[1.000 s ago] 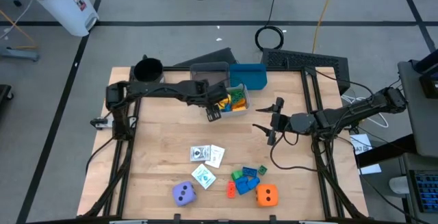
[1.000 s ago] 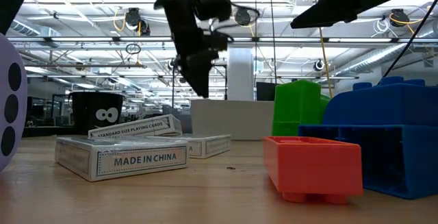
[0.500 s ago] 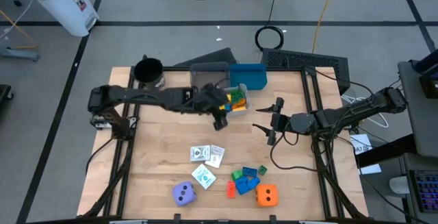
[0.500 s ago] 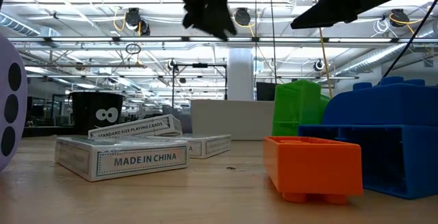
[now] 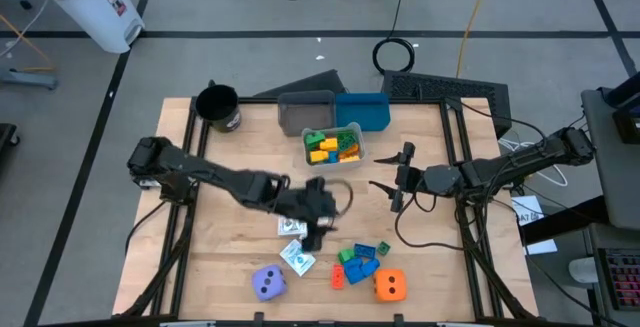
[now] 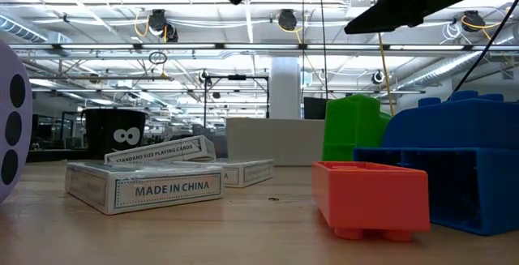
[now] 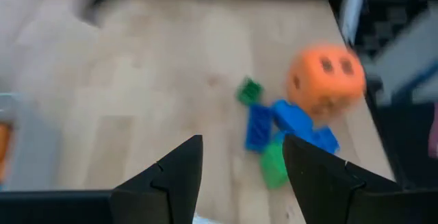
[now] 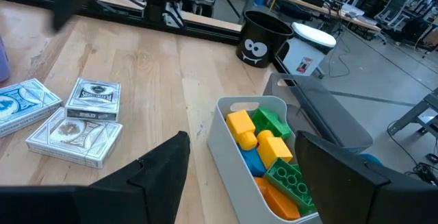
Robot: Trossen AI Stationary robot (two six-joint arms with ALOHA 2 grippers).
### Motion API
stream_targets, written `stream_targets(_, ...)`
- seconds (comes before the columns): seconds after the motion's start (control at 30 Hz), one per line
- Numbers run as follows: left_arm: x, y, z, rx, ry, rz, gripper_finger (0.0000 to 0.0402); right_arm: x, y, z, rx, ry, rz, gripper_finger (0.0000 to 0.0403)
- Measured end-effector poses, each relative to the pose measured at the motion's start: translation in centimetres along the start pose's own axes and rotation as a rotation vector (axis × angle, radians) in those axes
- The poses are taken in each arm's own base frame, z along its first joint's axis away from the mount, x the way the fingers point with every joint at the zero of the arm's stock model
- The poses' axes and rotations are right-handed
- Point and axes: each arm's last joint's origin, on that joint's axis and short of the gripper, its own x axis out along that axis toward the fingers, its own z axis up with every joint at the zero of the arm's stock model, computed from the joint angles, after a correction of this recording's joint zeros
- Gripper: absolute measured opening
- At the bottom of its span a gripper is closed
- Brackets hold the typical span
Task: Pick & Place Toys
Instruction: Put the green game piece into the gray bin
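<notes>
floor [image 5: 250, 7]: grey, dark lines | ceiling [image 6: 122, 22]: trusses, lamps | white bin [image 5: 95, 2]

The table [image 5: 230, 217] is pale wood with a black frame. Near the front lie a purple die [image 5: 268, 283] with dark dots, an orange die [image 5: 390, 285] with dark dots, and loose blocks [image 5: 357, 261] in blue, green and red. The card packs [image 8: 75, 129] are white with blue and dark print. The pale grey bin [image 5: 334, 146] holds yellow, green, orange and blue blocks. Behind it sit a darker grey bin [image 5: 304, 111] and a blue bin [image 5: 364, 109]. The black cup [image 8: 262, 38] bears white cartoon eyes.
</notes>
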Motion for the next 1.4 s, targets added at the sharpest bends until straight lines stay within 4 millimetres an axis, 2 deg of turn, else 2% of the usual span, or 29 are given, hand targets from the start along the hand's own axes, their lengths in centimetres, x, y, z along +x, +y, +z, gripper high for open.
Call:
stream_targets(0.13,1.9,-2.3,-1.2,0.164,0.031,-0.026,0.0209,0.0,0.0,0.1,0.004,-0.006,-0.001,0.0256)
stream_targets(0.23,4.1,-3.1,-2.4,0.261,0.071,-0.027,0.0209,0.0,0.0,0.1,0.009,-0.008,-0.001,0.0256)
stream_targets(0.3,5.9,-3.3,-3.5,0.299,0.104,-0.027,0.0209,0.0,0.0,0.1,0.011,-0.01,-0.001,0.0256)
stream_targets(0.43,8.4,-3.3,-4.3,0.303,0.085,-0.033,0.0209,0.0,0.0,0.1,0.009,-0.008,-0.001,0.0256)
stream_targets(0.57,9.9,-2.6,-4.9,0.277,0.107,-0.138,0.0209,0.0,0.0,0.1,0.009,-0.008,-0.001,0.0256)
stream_targets(0.8,10.5,-2.0,-5.5,0.226,0.169,-0.238,0.0209,0.0,0.0,0.1,0.008,-0.007,0.0,0.0256)
stream_targets(1.07,10.9,-1.7,-5.6,0.324,0.158,-0.239,0.0209,0.0,0.0,0.1,0.007,-0.007,0.0,0.0256)
stream_targets(1.4,11.8,-1.4,-6.1,0.328,0.159,-0.244,0.0209,0.0,0.0,0.1,0.007,-0.007,0.0,0.0256)
